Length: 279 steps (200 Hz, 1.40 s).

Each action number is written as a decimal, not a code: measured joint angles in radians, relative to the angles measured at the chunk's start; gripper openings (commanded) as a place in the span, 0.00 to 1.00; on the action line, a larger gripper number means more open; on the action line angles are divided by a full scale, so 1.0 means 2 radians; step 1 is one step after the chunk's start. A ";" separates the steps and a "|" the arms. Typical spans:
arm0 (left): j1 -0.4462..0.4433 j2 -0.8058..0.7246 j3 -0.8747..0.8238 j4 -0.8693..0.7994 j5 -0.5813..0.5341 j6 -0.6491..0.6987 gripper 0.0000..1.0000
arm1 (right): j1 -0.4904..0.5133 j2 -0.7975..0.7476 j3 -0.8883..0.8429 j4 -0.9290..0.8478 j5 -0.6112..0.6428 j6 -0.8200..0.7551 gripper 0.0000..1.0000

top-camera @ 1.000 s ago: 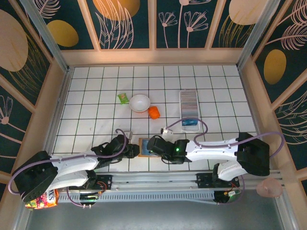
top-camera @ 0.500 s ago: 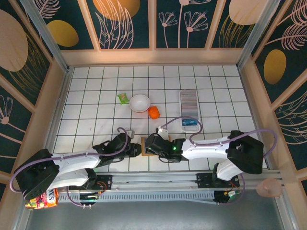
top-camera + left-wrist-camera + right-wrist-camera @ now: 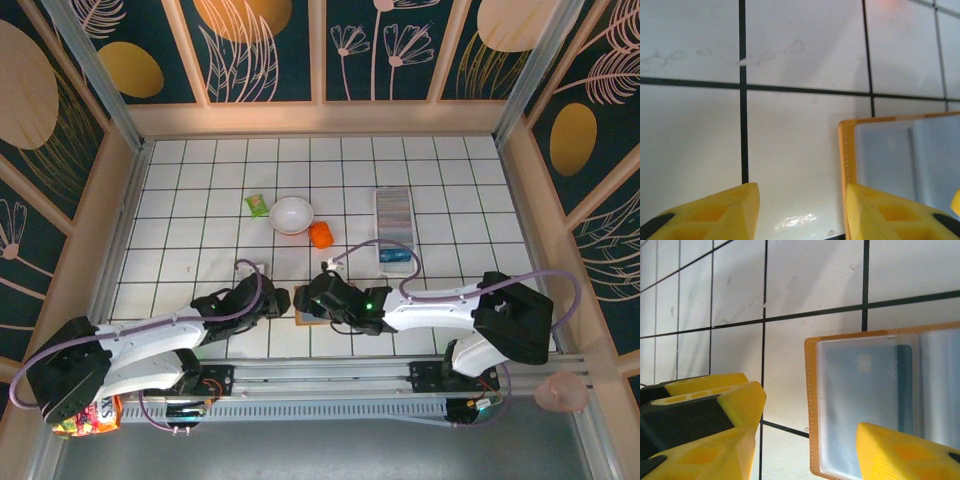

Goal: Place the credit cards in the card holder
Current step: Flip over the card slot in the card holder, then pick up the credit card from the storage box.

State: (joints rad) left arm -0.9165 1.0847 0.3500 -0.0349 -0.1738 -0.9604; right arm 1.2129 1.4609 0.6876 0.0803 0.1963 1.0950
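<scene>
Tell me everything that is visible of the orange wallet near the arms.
The wallet lies open and flat on the white tiled table. Its rim looks like tan-orange stitched leather; inside, clear plastic pockets cover a blue-grey lining. The right gripper hangs open over its corner; whether it touches, I cannot tell.

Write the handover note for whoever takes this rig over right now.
Left gripper: open, empty, beside the edge of the open wallet.
Right gripper: open, empty, low over the same wallet.
Card holder: that open wallet, under the grippers.
Done: the bluish card behind the wallet's clear sleeve, it seems.
Left: slot any cards still loose; leave the bluish one in its sleeve.
</scene>
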 measured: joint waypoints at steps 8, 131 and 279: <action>0.000 -0.007 0.000 0.002 0.000 -0.002 0.52 | -0.002 -0.008 -0.002 0.000 0.002 -0.006 0.54; 0.000 -0.007 0.027 0.030 0.035 -0.008 0.56 | -0.101 -0.207 0.049 -0.058 0.005 -0.717 0.71; 0.000 -0.007 0.051 0.034 0.044 -0.040 0.54 | -0.439 -0.081 0.046 -0.143 -0.152 -1.211 0.78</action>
State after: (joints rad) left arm -0.9165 1.0702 0.4511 0.0330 -0.0864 -1.0409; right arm 0.3359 1.2984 0.7788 -0.2066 -0.1081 -1.3277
